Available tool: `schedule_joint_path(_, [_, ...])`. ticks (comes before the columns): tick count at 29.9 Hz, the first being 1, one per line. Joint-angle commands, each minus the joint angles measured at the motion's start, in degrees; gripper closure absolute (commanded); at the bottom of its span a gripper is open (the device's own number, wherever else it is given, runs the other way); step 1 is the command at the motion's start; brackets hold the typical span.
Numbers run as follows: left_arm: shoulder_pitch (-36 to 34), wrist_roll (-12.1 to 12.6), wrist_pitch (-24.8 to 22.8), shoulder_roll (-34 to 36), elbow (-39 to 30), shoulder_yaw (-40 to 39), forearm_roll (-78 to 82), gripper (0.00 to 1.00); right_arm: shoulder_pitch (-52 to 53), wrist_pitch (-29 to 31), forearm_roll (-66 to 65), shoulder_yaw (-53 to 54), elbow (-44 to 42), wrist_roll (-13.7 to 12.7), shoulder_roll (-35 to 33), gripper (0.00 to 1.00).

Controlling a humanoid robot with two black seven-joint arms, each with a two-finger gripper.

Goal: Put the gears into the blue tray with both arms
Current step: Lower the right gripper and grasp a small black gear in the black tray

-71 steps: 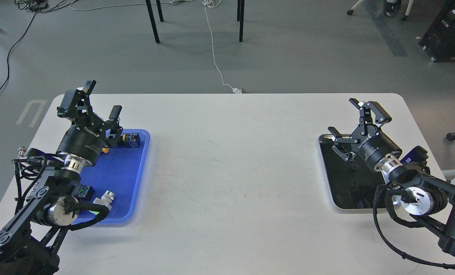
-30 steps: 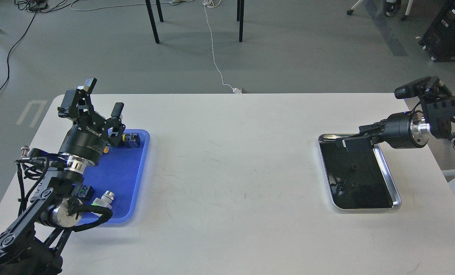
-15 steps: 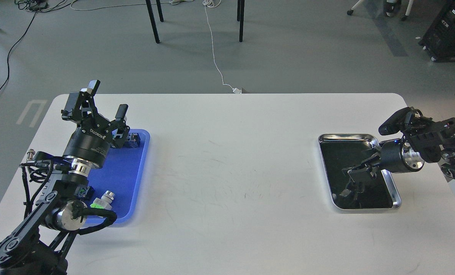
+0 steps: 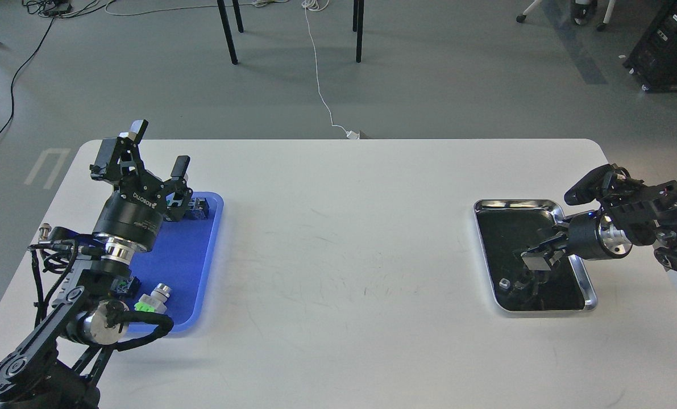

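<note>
The right tool (image 4: 537, 258) is seen low over the silver-rimmed metal tray (image 4: 585, 284), reaching in from the tray's right side and tilted downward toward its black inside. Its fingers appear dark and bunched against the dark tray floor, so it cannot be told whether they are parted or closed, nor whether anything is held between them. The gears (image 4: 504, 283) are hard to make out on the black surface; one small pale-edged piece is seen in the tray's near left part, lying below and to the left of the right tool, apart from it. That offset is judged to be what a pick depends on: the tool would have to be carried toward the tray's near left corner.

The left tool (image 4: 155, 150) is held raised above the far end of the blue tray (image 4: 210, 267), its fingers spread wide with nothing between them. Push-button switches (image 4: 155, 298) are seen lying in the blue tray.

The two trays are set well apart at opposite ends of the white worktop (image 4: 338, 255). The right arm is clearly the nearer to the gears, the left arm the nearer to the blue tray.
</note>
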Motion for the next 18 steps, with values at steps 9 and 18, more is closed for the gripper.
schedule_joint_path(9, [0.1,0.0,0.0,-0.1,0.0,0.1,0.0,0.02,-1.4,-0.1,0.0,-0.1,-2.2,0.0,2.5,0.49])
schedule_joint_path(18, [0.1,0.0,-0.1,-0.3,0.0,0.1,0.0,0.02,-1.9,-0.1,0.0,-0.2,-3.3,0.0,2.5,0.51])
